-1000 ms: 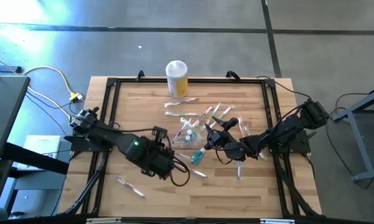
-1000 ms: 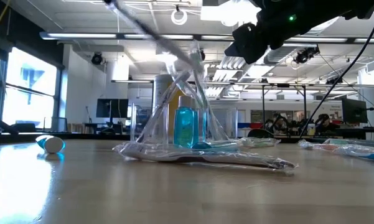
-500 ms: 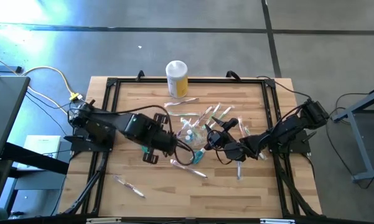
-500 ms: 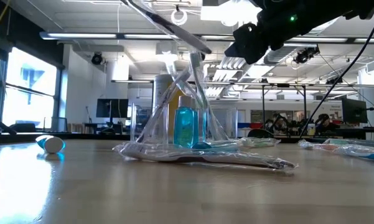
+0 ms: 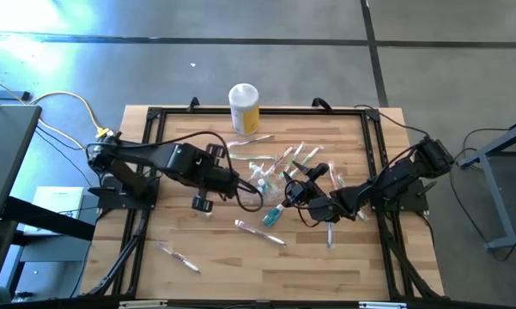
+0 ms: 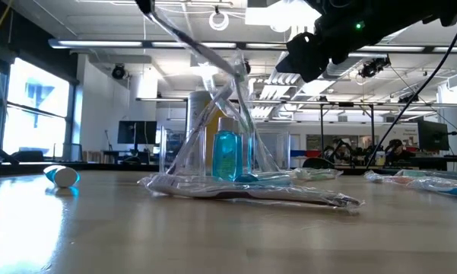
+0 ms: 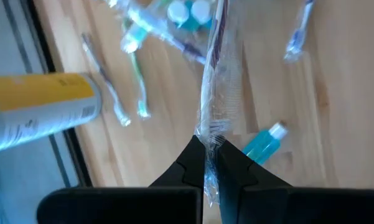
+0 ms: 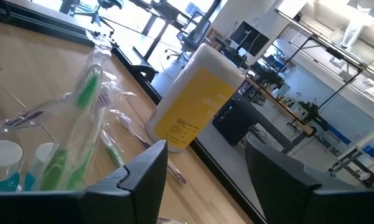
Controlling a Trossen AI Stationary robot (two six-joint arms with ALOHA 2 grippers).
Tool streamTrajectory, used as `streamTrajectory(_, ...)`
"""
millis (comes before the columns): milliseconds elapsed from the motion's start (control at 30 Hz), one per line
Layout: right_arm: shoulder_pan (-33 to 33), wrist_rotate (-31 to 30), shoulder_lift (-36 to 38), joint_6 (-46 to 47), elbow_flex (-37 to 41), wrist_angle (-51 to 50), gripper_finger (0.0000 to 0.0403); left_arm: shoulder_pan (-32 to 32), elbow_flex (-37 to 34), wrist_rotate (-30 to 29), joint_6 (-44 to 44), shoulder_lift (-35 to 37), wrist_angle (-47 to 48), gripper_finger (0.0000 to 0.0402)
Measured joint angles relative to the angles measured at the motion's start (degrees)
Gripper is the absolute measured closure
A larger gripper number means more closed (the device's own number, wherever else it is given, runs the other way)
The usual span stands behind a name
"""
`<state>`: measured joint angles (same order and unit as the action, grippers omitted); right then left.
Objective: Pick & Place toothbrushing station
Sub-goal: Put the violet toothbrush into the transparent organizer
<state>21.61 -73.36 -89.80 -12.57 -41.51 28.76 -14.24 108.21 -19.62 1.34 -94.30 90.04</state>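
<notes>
The toothbrushing station is a clear container [image 5: 266,182] at the table's middle. It holds blue bottles [image 6: 226,156] and stands upright on the wood. My left gripper [image 5: 240,183] hangs just left of it, shut on a clear-wrapped toothbrush [image 7: 215,81] that slants down to the container's top. My right gripper [image 5: 300,182] stands level and open at the container's right side. Its fingers [image 8: 143,177] have nothing between them. The container [image 8: 62,124], with a green brush in it, shows just outside one finger. Whether that finger touches it I cannot tell. My left gripper pinches one end of the wrapped toothbrush [image 7: 206,134] between its two fingers, coming steeply from above. The brush runs on past the fingertips, lifted clear of the table. It slants down, and its free end [image 6: 243,70] is at the container's top.
A yellow jar with a white lid [image 5: 244,107] stands near the far edge. Several wrapped toothbrushes lie loose around the container [image 5: 249,137] [image 5: 262,232] [image 5: 179,256]. A small blue tube [image 5: 273,215] lies close by. A black frame [image 5: 150,172] rims the table.
My left gripper, still shut on the wrapped toothbrush, has gone from the table's near middle toward the far edge and the container, rising a little. The brush's free end has stayed at the container's top. My right gripper has kept still.
</notes>
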Motion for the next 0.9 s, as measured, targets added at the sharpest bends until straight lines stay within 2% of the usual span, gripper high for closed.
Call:
streamTrajectory(333, 0.00, 0.03, 0.00, 0.96, 0.00, -0.30, 0.0195, 0.00, -8.84, -1.96, 1.33, 4.58, 0.01, 0.0396)
streamTrajectory(900, -0.02, 0.13, 0.00, 0.98, 0.01, 0.08, 0.0195, 2.69, -12.40, -3.02, 4.85, 3.46, -0.18, 0.0396)
